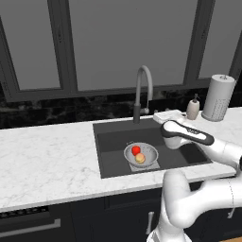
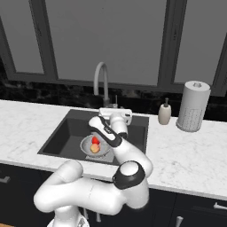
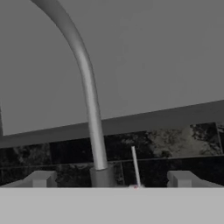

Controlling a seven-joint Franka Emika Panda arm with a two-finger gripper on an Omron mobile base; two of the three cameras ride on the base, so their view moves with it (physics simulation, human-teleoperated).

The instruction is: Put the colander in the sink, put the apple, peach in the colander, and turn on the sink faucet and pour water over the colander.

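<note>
**Fruit loaded, hand aimed at the tap**

The colander [image 1: 141, 155] is seated on the floor of the sink [image 1: 108, 142], in front of the sink faucet [image 1: 143, 90] and a little to the left of its base. The apple [image 1: 136, 150] and the peach [image 1: 140, 158] are lodged inside the colander, touching each other, the apple on the faucet side. Placement is judged to be finished, so that only the water is left to be turned on; no stream is seen from the spout.

The hand is held level above the back right part of the sink, pointed at the faucet, presumably so that the thin upright lever [image 3: 135, 166] just right of the faucet's base can be reached. In the hand view the faucet's neck is seen close ahead, with the lever beside it.

The gripper [image 3: 109, 180] is shown by two pale finger blocks set well apart, one to each side of the faucet's base, and nothing is held between them; it is judged to be wide open. The fingertips themselves are in view near the lower edge. In the base views the fingers are masked by the wrist, and the spout's outlet over the colander cannot be made out exactly.
</note>
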